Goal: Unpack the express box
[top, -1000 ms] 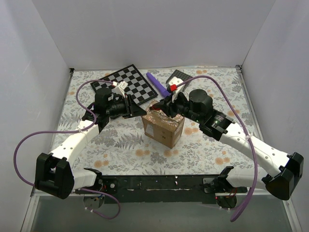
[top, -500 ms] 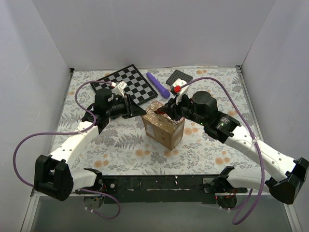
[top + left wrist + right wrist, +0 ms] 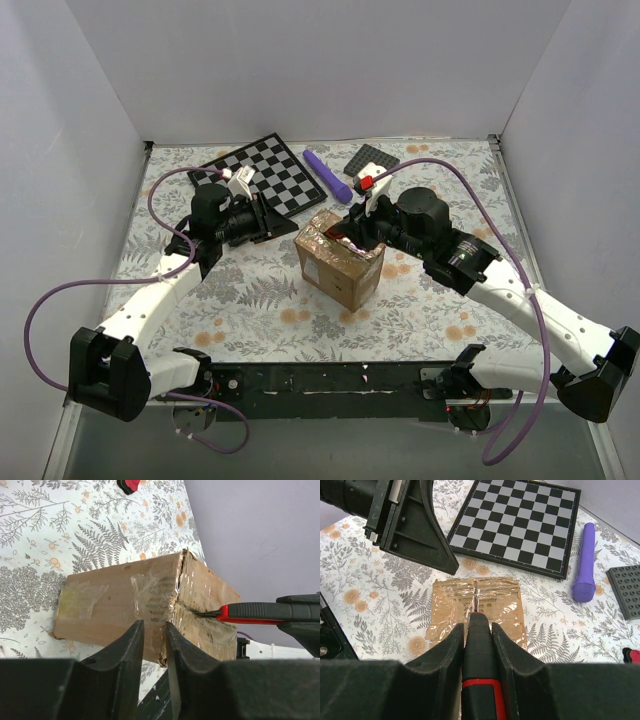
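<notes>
Right wrist view: my right pincer point(image 3: 476, 630) is clamped on a red-and-black cutter point(image 3: 481, 700). The cutter's tip sits at the taped centre seam of the express box point(image 3: 492, 612), just ahead and below. My left pincer point(image 3: 154, 630), fingers a narrow slit apart and holding nothing, faces the box's corner edge from close by. A strip of floral table point(image 3: 370, 595) runs between the box and the chessboard point(image 3: 520, 525) beyond.

White arms point(image 3: 150, 297), black joints point(image 3: 105, 365), purple cables point(image 3: 100, 283)
</notes>
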Robot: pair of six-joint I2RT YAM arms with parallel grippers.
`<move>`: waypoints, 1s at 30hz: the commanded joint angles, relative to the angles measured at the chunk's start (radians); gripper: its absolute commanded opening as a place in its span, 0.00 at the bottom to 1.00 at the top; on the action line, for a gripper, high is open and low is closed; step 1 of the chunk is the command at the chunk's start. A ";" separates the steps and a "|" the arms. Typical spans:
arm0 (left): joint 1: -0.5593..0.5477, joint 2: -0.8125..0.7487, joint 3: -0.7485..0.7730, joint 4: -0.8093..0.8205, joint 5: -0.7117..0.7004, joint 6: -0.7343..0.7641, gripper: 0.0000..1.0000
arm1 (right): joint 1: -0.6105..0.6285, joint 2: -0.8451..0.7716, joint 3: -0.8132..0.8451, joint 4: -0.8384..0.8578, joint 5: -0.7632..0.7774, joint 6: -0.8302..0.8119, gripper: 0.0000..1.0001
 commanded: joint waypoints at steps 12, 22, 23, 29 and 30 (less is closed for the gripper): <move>0.005 0.024 0.045 0.006 0.119 0.030 0.66 | 0.004 -0.008 0.047 -0.083 0.033 -0.010 0.01; 0.003 0.058 0.036 0.066 0.213 0.026 0.53 | 0.004 0.038 0.087 -0.108 0.017 -0.051 0.01; 0.003 0.064 0.038 0.070 0.222 0.023 0.52 | 0.004 0.043 0.104 -0.111 0.016 -0.054 0.01; 0.003 0.108 0.053 0.075 0.253 0.012 0.42 | 0.004 0.061 0.147 -0.137 0.013 -0.056 0.01; 0.002 0.110 0.052 0.073 0.252 0.012 0.39 | 0.004 0.061 0.148 -0.139 0.013 -0.057 0.01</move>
